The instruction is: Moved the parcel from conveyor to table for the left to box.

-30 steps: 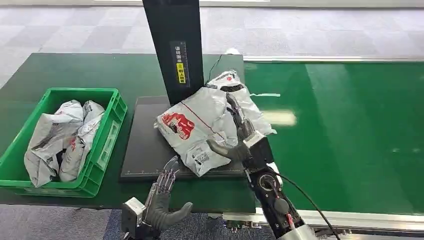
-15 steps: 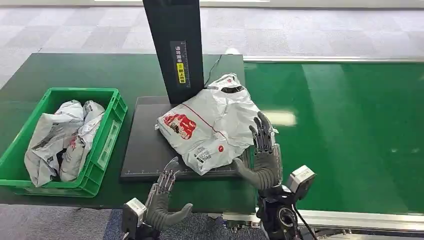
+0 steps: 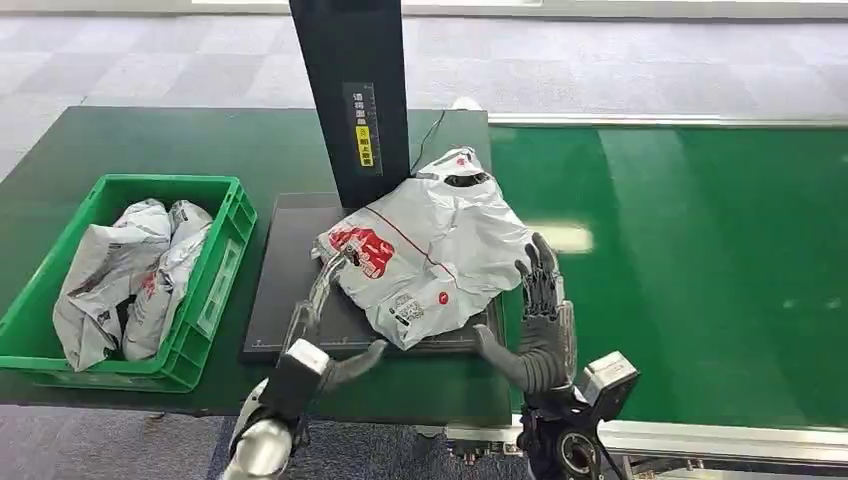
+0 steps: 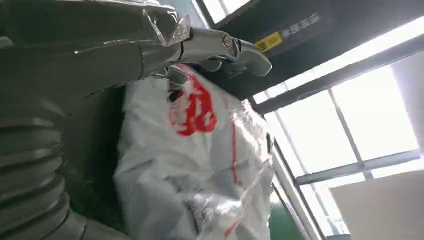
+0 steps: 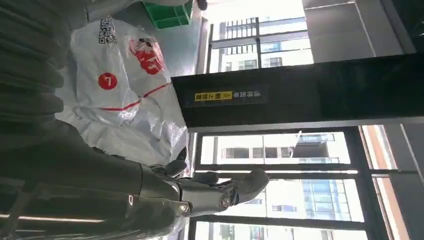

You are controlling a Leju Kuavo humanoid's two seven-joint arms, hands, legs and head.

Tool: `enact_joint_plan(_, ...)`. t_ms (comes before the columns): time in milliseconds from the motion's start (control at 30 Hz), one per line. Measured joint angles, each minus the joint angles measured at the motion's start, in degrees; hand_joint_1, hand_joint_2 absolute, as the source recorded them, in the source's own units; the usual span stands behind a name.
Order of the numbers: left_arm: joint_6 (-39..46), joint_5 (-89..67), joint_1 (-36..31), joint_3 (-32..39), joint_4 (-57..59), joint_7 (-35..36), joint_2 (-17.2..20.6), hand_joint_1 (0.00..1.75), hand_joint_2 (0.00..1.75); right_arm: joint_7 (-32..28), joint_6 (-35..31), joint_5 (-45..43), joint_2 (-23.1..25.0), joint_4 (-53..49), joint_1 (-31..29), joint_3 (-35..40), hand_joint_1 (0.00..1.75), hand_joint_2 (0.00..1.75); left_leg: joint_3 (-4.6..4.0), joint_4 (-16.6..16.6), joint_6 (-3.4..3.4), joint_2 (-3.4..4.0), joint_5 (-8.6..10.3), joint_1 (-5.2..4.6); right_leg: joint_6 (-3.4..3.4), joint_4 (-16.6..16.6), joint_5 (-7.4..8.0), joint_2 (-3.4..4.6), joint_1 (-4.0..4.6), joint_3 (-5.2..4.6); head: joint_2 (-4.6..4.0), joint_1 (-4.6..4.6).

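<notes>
From the head view I see the parcel, a crumpled white poly bag with red print, lying on the black platform on the green table, just in front of the black upright column and with its right side reaching toward the green conveyor. My left hand reaches over the platform's near left part, fingers stretched out and apart toward the parcel's left edge; in the left wrist view the fingertips lie right at the bag near its red print, though I cannot tell whether they touch it, and nothing is gripped. My right hand stands upright just right of the parcel's near right corner, at the edge between table and conveyor, fingers spread wide and pointing away from me, palm toward the bag, holding nothing. The right wrist view shows those fingers extended beside the bag, apart from it. To the far left on the table sits a green crate with two similar white bags inside.
</notes>
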Motion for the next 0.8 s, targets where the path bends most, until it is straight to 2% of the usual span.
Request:
enact_joint_plan(133,1.01,-1.92,-10.72,-2.10,9.85,1.03,-0.50,0.00,1.75,0.09,-0.22,-0.53,0.31,0.00,0.05,-0.30,0.00,1.75,0.02,0.04,0.00,0.01,0.07,-0.01,0.04,0.01,0.10,0.01,-0.01,0.01,0.00,0.02)
enact_joint_plan(233,1.40,-2.06,-15.90,-3.15,15.25,1.25,-0.90,0.00,1.75,0.09,-0.22,-0.68,0.31,0.00,0.17,-0.50,0.00,1.75,0.01,0.05,0.01,0.09,0.06,-0.02,0.04,0.01,0.10,0.06,-0.02,0.00,0.00,0.02)
enact_joint_plan(600,1.90,-2.02,-21.23,-5.07,23.36,1.77,-1.16,0.00,1.75,0.07,0.15,-0.85,0.31,0.00,0.31,-1.31,0.00,1.75,-0.18,0.04,-0.02,0.14,0.04,-0.01,0.04,0.01,0.09,0.08,-0.01,-0.25,0.00,0.02)
enact_joint_plan(800,1.90,-7.43,-29.73,-8.87,34.84,6.10,-3.93,0.00,1.75,-0.39,1.88,-0.61,0.48,0.24,0.09,-1.90,0.00,1.75,-0.21,0.07,0.01,0.10,0.06,-0.04,0.05,0.01,0.10,0.03,-0.04,-0.20,0.00,0.02)
